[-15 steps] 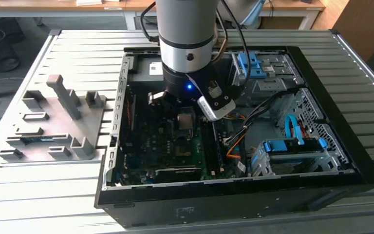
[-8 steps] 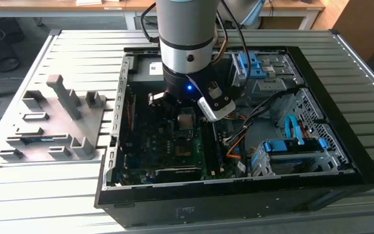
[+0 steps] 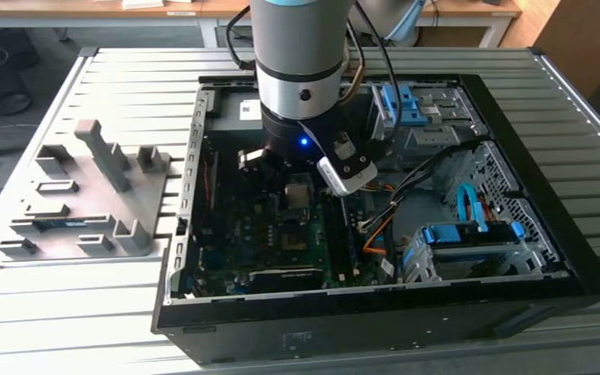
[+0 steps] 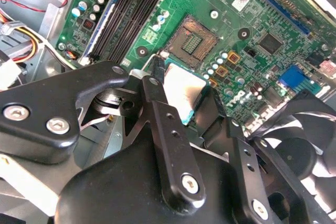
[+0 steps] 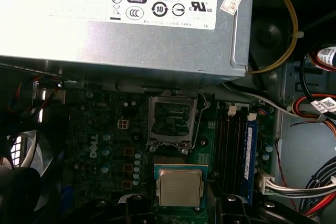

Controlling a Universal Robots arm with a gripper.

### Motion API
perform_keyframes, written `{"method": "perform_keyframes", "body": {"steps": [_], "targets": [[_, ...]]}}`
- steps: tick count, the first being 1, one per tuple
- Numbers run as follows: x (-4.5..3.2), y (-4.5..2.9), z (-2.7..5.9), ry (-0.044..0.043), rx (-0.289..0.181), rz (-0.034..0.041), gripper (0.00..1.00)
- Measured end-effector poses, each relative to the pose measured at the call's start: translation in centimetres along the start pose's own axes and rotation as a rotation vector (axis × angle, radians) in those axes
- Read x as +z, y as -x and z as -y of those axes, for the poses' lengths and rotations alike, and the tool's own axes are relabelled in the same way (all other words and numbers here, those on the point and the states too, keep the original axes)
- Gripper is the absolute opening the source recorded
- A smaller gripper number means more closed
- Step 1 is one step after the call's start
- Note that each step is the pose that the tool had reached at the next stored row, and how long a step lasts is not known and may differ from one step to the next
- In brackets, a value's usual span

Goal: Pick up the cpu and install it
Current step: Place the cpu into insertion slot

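the cpu (image 5: 180, 187), silver top up with a green rim, is clamped by its edges between the two black fingers (image 4: 157, 103) of the gripper (image 5: 180, 205), jaws narrow around it. it hangs over the motherboard (image 5: 105, 145), just beside the dark square socket (image 5: 172, 118) and not in it. memory slots (image 5: 235, 150) run alongside both. the grey power supply (image 5: 121, 19) lies on the socket's far side. in the exterior view the arm reaches down into the open computer case (image 3: 383, 320), which stands on the slatted table (image 3: 71, 312).
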State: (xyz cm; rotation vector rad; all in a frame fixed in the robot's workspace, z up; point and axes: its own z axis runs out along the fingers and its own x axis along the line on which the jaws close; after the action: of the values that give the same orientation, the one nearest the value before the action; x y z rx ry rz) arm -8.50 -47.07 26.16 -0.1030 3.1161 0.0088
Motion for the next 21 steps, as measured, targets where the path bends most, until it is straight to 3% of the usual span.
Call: {"method": "perform_keyframes", "body": {"steps": [21], "targets": [[0.95,-0.02,0.02,0.0000,0.000,0.0000,0.47]]}}
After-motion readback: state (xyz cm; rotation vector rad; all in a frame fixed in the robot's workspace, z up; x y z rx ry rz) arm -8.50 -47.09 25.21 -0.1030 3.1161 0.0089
